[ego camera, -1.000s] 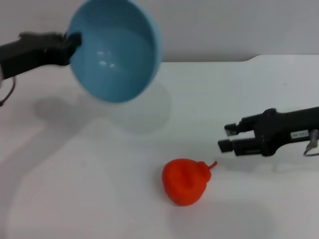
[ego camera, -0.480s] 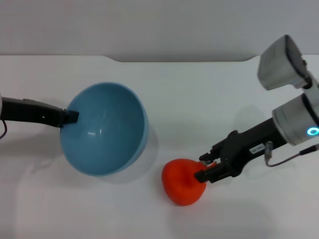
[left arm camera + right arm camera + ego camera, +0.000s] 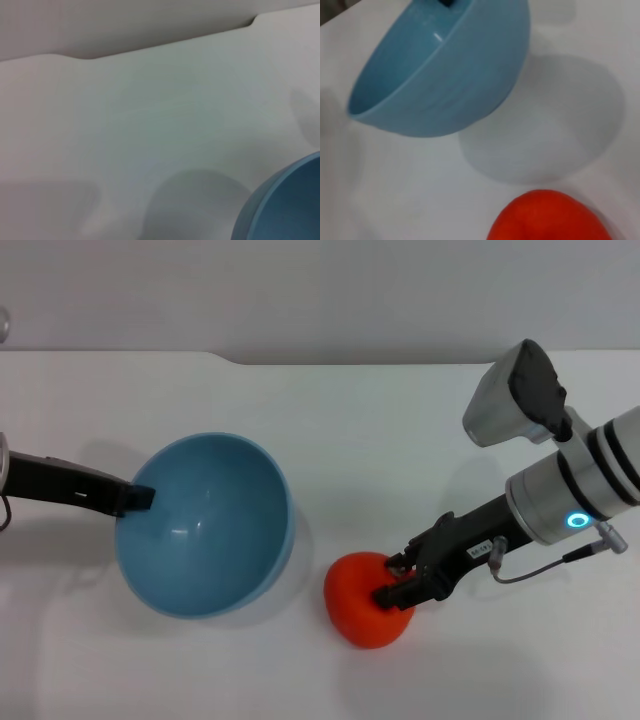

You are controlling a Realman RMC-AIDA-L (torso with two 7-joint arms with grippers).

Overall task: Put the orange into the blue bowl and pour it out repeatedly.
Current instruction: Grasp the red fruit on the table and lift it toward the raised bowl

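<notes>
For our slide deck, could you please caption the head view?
Left gripper holds the blue bowl tilted; right gripper closes on the orange.

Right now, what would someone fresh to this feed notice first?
The bright orange on the white table, near the front and right of centre, with the right gripper closing in on its right side. Next, the blue bowl to the orange's left, held by its rim in the left gripper and tilted, with its shadow on the table below; it is empty.
</notes>
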